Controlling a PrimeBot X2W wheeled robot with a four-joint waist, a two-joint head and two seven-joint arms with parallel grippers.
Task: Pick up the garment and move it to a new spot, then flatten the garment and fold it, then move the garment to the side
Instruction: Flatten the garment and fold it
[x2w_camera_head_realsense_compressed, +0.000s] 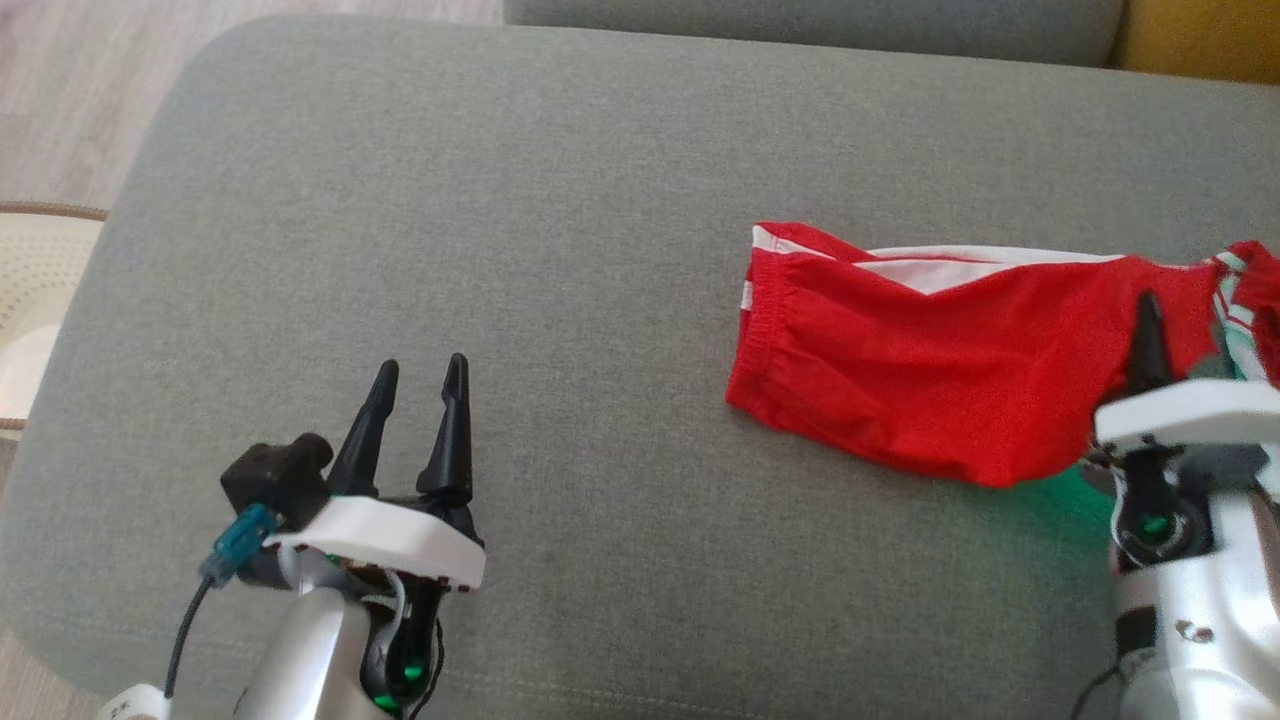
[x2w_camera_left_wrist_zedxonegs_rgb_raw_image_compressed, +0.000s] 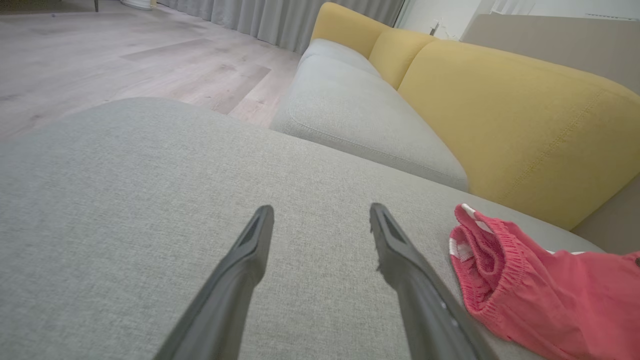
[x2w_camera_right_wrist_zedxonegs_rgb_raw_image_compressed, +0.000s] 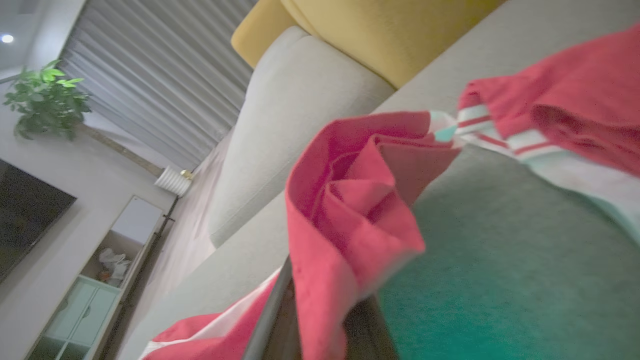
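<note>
A red garment (x2w_camera_head_realsense_compressed: 920, 380) with white stripes and an elastic waistband lies on the right half of the grey cushion (x2w_camera_head_realsense_compressed: 560, 260); the left wrist view has its waistband end (x2w_camera_left_wrist_zedxonegs_rgb_raw_image_compressed: 505, 280) at the lower right. My right gripper (x2w_camera_head_realsense_compressed: 1150, 350) is shut on the garment's right part, and red cloth (x2w_camera_right_wrist_zedxonegs_rgb_raw_image_compressed: 350, 225) is bunched between its fingers and lifted. My left gripper (x2w_camera_head_realsense_compressed: 415, 400) hovers open over bare cushion at the lower left, well clear of the garment, with nothing between its fingers (x2w_camera_left_wrist_zedxonegs_rgb_raw_image_compressed: 250, 255).
Behind the cushion stands a second grey seat (x2w_camera_left_wrist_zedxonegs_rgb_raw_image_compressed: 360, 115) and a yellow sofa back (x2w_camera_left_wrist_zedxonegs_rgb_raw_image_compressed: 505, 115). Wooden floor (x2w_camera_head_realsense_compressed: 70, 80) and a pale round basket (x2w_camera_head_realsense_compressed: 30, 290) lie beyond the cushion's left edge. A cabinet (x2w_camera_right_wrist_zedxonegs_rgb_raw_image_compressed: 95, 280) and plant (x2w_camera_right_wrist_zedxonegs_rgb_raw_image_compressed: 45, 100) stand far off.
</note>
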